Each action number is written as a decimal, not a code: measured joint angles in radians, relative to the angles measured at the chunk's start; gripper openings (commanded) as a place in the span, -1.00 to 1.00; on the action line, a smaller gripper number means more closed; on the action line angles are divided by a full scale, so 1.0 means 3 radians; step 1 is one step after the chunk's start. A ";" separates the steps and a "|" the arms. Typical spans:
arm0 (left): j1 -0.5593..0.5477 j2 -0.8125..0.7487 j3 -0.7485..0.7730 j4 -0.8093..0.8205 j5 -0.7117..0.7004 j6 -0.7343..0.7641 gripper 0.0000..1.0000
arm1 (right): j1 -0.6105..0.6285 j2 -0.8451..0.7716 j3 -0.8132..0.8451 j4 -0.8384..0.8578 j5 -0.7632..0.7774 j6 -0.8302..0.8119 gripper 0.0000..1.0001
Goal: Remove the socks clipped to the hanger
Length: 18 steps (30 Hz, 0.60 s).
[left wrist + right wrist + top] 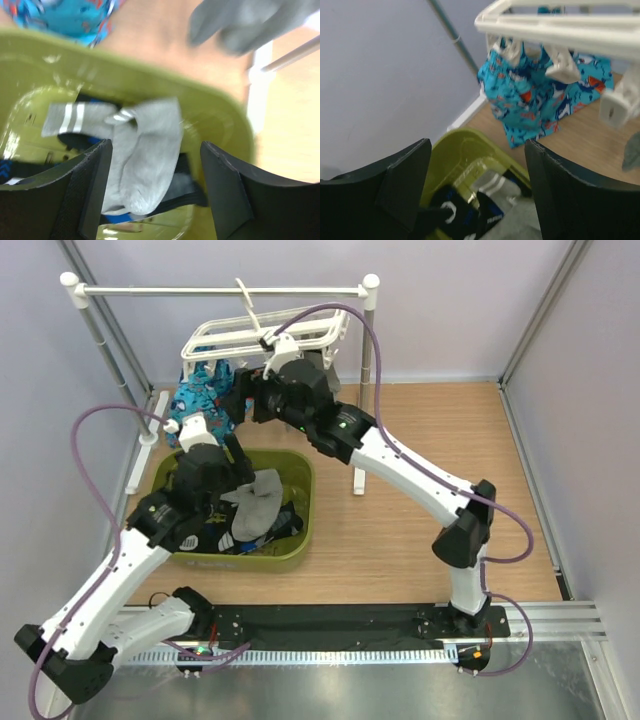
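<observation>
The white grid hanger (262, 338) hangs from the rail, and its frame and clips show in the right wrist view (560, 30). Blue patterned socks (200, 392) hang clipped at its left end, also in the right wrist view (540, 100). A blurred grey sock (250, 25) hangs at the top of the left wrist view. My right gripper (238, 405) is open and empty just below the hanger (477, 147). My left gripper (235, 483) is open over the green bin (300, 530), above a loose grey sock (145, 150) with nothing between its fingers (156, 150).
The green bin holds grey striped (495, 185) and black socks (450, 210). The white pole rail stand (220, 288) crosses the back, with a foot (358, 480) on the floor right of the bin. Frame posts and walls enclose the wooden table (420, 440).
</observation>
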 measured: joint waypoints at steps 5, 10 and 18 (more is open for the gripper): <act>0.0000 -0.0181 0.0486 -0.0003 0.0008 0.0064 0.59 | 0.0008 -0.0600 -0.0373 -0.0529 -0.0186 -0.0028 0.68; 0.0000 -0.0237 0.0868 0.0066 0.0034 0.0226 0.60 | -0.0097 -0.1096 -0.0245 -0.1148 -0.0224 -0.0050 0.60; 0.0000 0.0037 0.1013 0.0212 0.0295 0.0437 0.59 | -0.0965 -0.1230 0.0203 -0.1592 -0.0032 -0.0039 0.50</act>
